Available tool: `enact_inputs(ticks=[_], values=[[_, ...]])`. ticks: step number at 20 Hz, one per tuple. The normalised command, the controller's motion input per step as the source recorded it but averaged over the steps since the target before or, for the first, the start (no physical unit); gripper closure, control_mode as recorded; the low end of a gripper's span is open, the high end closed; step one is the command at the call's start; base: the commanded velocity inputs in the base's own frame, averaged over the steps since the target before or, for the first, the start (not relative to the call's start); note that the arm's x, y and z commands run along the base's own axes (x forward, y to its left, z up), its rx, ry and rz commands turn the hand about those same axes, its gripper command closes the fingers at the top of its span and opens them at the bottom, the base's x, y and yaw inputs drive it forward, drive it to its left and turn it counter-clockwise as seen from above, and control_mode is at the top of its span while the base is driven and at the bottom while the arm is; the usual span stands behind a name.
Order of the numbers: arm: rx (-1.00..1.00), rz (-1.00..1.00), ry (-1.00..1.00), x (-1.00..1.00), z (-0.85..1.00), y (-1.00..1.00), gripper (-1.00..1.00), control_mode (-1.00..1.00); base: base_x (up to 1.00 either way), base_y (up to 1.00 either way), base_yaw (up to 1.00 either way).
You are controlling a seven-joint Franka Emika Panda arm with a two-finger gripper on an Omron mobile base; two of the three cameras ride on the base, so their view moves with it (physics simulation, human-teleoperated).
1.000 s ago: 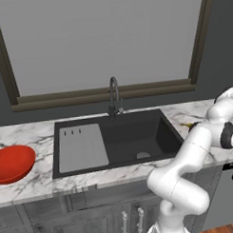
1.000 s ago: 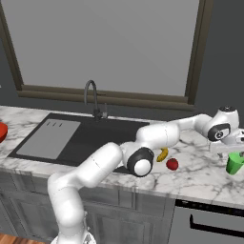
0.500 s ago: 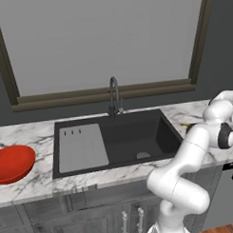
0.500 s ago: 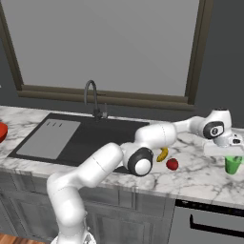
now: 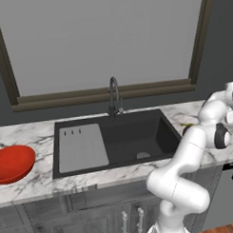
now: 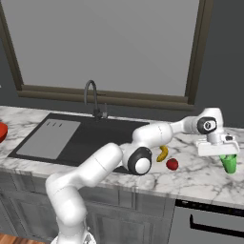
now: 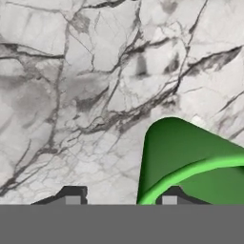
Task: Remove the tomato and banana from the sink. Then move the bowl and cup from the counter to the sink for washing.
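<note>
gripper reaches far right over the counter, right on top of the green cup. hand view: one fingertip sits inside the cup's rim, the other outside its wall, so fingers straddle the wall; can't tell if they are clamped on it yet. cup leans tipped to the left on the marble. banana and tomato lie on the counter right of the sink. red bowl sits on the counter left of the sink.
</note>
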Motion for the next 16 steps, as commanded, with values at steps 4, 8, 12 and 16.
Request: enact_inputs(ticks=[4, 8, 12, 16], values=[[0.0, 0.0, 0.2, 0.0, -0.17, 0.0, 1.0, -1.0, 0.0, 0.0, 0.0], [0.02, 0.0, 0.21, -0.01, -0.17, -0.06, 1.0, -1.0, 0.0, 0.0, 0.0], [0.12, 0.0, 0.16, -0.07, -0.02, 0.0, 1.0, -1.0, 0.0, 0.0, 0.0], [0.15, 0.0, 0.16, -0.09, 0.08, -0.01, 1.0, -1.0, 0.0, 0.0, 0.0]])
